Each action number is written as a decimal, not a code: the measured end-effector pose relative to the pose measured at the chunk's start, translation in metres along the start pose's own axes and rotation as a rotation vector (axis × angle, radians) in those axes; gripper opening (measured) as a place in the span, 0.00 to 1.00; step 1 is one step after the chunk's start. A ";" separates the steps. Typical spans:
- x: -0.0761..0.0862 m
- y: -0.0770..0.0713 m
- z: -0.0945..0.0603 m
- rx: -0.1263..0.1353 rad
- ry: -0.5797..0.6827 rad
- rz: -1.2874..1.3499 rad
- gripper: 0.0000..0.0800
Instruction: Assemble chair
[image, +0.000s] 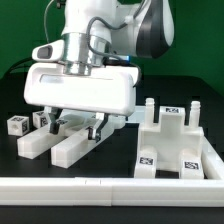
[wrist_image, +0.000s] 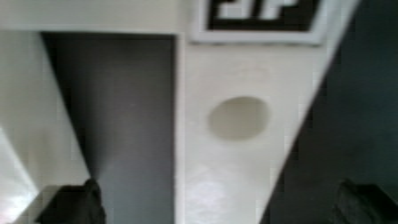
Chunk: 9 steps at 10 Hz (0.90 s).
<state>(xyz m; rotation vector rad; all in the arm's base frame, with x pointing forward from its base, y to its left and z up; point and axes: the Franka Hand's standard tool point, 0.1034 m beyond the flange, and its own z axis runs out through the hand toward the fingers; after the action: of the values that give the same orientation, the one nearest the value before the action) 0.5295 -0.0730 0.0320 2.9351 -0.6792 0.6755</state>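
Note:
Two long white blocky chair pieces lie side by side at the exterior view's left, one (image: 33, 144) further left and one (image: 72, 148) under my gripper (image: 77, 126). The gripper is low over that second piece and is open, with one finger on each side. In the wrist view this piece (wrist_image: 249, 150) is a white bar with a round hole and a black-and-white tag (wrist_image: 262, 14) at its far end. It runs between my dark fingertips (wrist_image: 71, 206), with a gap on each side, and the gripper (wrist_image: 217, 206) is not touching it. A larger white chair piece with posts and tags (image: 170, 145) stands at the exterior view's right.
Two small white tagged blocks (image: 16, 125) (image: 42, 119) sit behind the long pieces at the exterior view's left. A long low white rail (image: 110, 188) runs across the front. The table top (image: 118, 150) is black.

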 end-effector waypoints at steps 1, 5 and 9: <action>-0.003 -0.008 -0.001 0.006 -0.002 -0.003 0.81; -0.026 -0.014 0.012 0.003 -0.037 -0.027 0.81; -0.032 -0.010 0.015 -0.003 -0.061 -0.033 0.65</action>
<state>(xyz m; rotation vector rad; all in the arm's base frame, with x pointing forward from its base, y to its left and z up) 0.5145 -0.0531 0.0053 2.9680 -0.6343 0.5840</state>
